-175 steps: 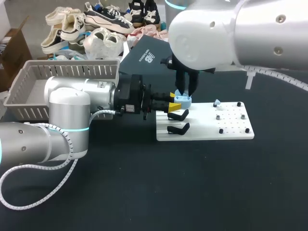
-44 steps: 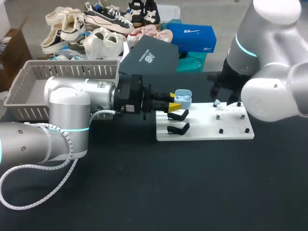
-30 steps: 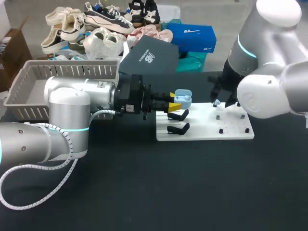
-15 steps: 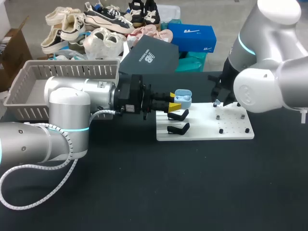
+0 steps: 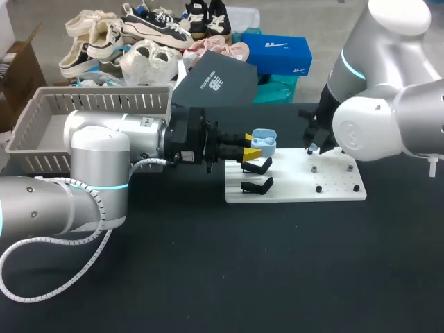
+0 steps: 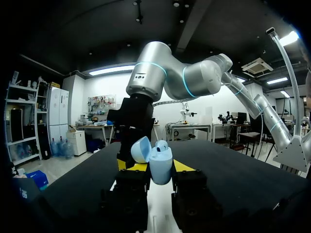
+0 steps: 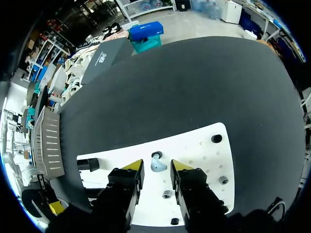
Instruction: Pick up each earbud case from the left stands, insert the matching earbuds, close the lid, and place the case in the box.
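Our left claw (image 6: 154, 166) is clamped on the light blue case (image 6: 160, 165), lid (image 6: 141, 149) flipped open, just above the stands (image 5: 257, 166), with one earbud (image 6: 162, 144) looking seated inside. Our right claw (image 7: 156, 166) hangs fingers apart over the other earbud (image 7: 158, 166) on the white board (image 7: 204, 150). We reckon the trick is dropping straight down, centring the bud, pinching gently so it doesn't skid off. The grey basket (image 5: 41, 118) sits behind our left arm (image 5: 97, 159), and the case hasn't gone in it yet
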`<act>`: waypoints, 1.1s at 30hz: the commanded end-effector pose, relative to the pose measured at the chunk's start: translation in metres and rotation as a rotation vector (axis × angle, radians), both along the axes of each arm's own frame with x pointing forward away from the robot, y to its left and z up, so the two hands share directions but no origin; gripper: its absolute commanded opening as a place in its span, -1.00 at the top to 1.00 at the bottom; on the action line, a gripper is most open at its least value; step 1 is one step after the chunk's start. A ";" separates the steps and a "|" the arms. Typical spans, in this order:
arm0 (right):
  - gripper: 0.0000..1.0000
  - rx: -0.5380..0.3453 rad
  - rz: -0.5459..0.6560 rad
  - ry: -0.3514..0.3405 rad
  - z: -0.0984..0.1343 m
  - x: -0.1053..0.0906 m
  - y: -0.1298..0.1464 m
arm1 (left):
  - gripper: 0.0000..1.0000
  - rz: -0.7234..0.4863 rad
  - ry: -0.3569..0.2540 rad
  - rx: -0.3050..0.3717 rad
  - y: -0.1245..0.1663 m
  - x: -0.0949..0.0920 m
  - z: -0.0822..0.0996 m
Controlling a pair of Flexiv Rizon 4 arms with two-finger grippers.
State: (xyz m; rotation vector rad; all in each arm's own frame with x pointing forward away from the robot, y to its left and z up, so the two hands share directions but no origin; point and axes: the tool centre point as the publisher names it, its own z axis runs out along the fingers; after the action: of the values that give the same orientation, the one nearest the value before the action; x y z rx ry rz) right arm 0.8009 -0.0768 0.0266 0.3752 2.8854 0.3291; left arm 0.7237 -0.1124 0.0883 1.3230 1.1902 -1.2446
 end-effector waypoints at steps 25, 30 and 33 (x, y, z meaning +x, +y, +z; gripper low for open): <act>1.00 -0.003 -0.010 -0.024 0.026 -0.011 -0.002 | 1.00 0.001 0.001 -0.014 -0.001 0.001 -0.007; 1.00 -0.006 -0.005 -0.052 0.053 -0.022 -0.008 | 1.00 0.001 0.001 -0.014 -0.001 0.001 -0.007; 1.00 -0.015 -0.003 -0.065 0.075 -0.030 -0.014 | 1.00 0.001 0.001 -0.014 -0.001 0.001 -0.007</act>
State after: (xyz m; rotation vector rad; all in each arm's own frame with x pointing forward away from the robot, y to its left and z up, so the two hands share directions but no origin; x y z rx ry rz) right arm 0.7952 -0.0816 0.0756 0.3512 2.8553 0.3220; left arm 0.7237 -0.1124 0.0884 1.3230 1.1902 -1.2445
